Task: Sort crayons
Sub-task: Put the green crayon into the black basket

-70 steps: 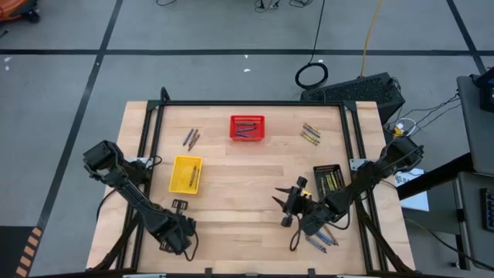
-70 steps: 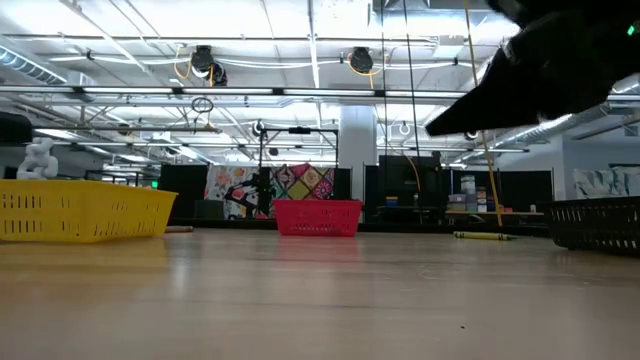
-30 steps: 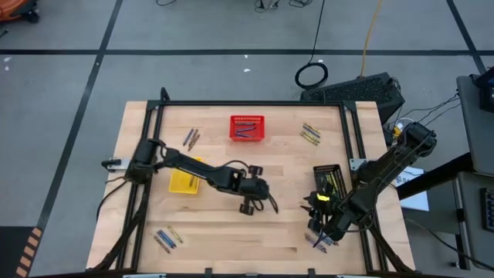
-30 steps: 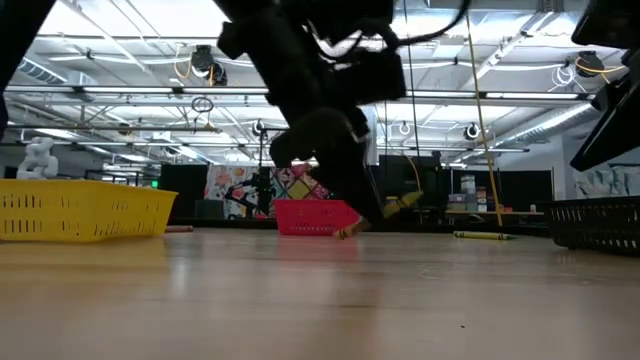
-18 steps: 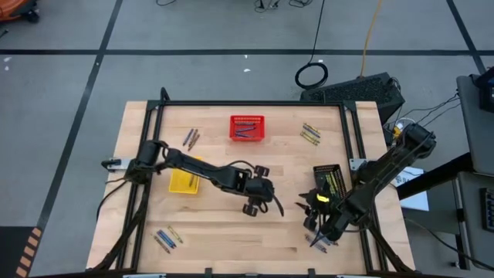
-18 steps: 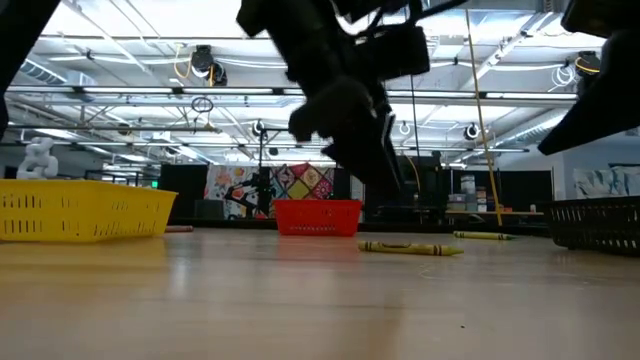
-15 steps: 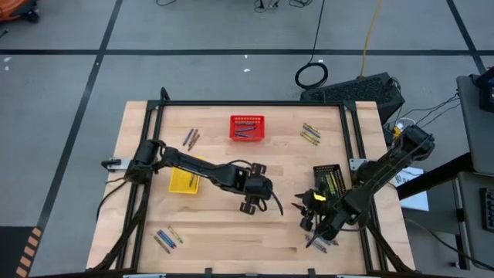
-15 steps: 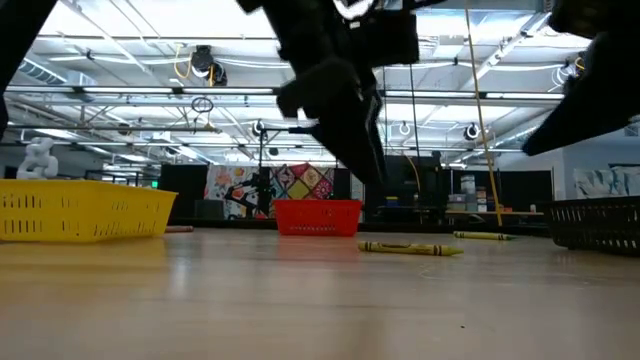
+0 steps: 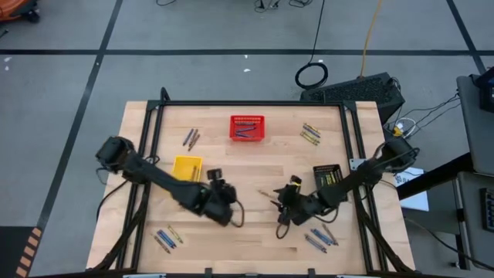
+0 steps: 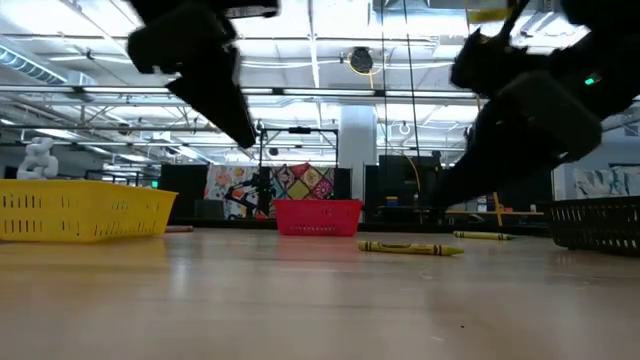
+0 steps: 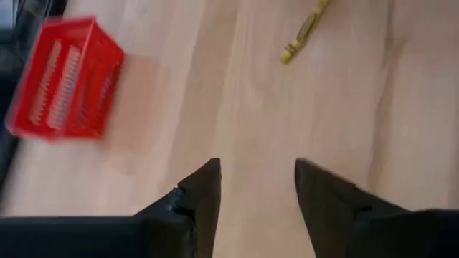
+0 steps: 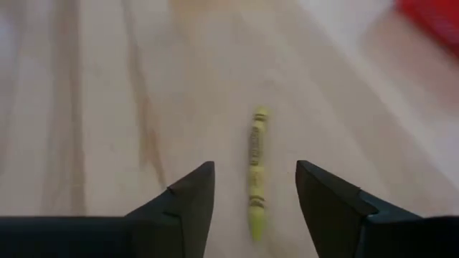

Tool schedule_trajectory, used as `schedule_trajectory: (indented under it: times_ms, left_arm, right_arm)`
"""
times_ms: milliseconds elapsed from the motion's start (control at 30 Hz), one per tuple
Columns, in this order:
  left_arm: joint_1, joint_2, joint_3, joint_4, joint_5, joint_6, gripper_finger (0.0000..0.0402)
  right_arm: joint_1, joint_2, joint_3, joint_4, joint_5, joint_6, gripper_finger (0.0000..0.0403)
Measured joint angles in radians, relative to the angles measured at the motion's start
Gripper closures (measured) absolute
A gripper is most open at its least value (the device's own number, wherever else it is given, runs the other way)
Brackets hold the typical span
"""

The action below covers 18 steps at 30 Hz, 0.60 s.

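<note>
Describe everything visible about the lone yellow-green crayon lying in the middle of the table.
The yellow-green crayon is a thin, short stick in a paper wrapper with dark print along it. It lies flat on the bare wooden table, near the middle, apart from the baskets and the other crayon groups. Nothing touches it but the wood. The right gripper hangs just short of it, fingers open and lined up on either side of its near end. The left gripper, also open, is farther off, the crayon lying ahead of it.

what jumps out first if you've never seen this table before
A lone yellow-green crayon lies on the bare wood mid-table, right in front of the right gripper, whose open fingers line up on it. The left gripper, also open and empty, hangs near the yellow basket. A red basket sits at the far edge.
</note>
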Motion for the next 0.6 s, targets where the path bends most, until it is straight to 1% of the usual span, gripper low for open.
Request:
schedule_trajectory:
  times_ms: [100,133,200,267,367,433,533,600]
  left_arm:
    - [-0.061,-0.044,-0.096,0.078,-0.073,-0.17,0.0245]
    - [-0.082,-0.05,-0.118,0.122,-0.106,-0.213,0.0248]
    - [-0.118,-0.059,-0.154,0.134,-0.164,-0.279,0.0253]
    - [-0.141,-0.059,-0.167,0.158,-0.195,-0.32,0.0257]
    - [-0.157,-0.058,-0.184,0.143,-0.253,-0.345,0.0258]
    - [-0.162,-0.058,-0.185,0.167,-0.276,-0.344,0.0258]
    - [-0.163,-0.058,-0.186,0.164,-0.283,-0.342,0.0259]
    - [-0.161,-0.058,-0.186,0.158,-0.286,-0.341,0.0259]
  right_arm:
    - [-0.046,0.047,0.002,0.079,-0.101,-0.062,0.0235]
    - [-0.06,0.064,0.005,0.084,-0.112,-0.071,0.024]
    - [-0.081,0.09,0.022,0.084,-0.112,-0.075,0.0249]
    - [-0.098,0.103,0.025,0.078,-0.113,-0.075,0.026]
    - [-0.117,0.127,0.032,0.073,-0.142,-0.075,0.0283]
    - [-0.129,0.14,0.032,0.079,-0.162,-0.074,0.0305]
    - [-0.132,0.144,0.033,0.062,-0.157,-0.071,0.0347]
    - [-0.13,0.134,0.033,0.044,-0.133,-0.071,0.038]
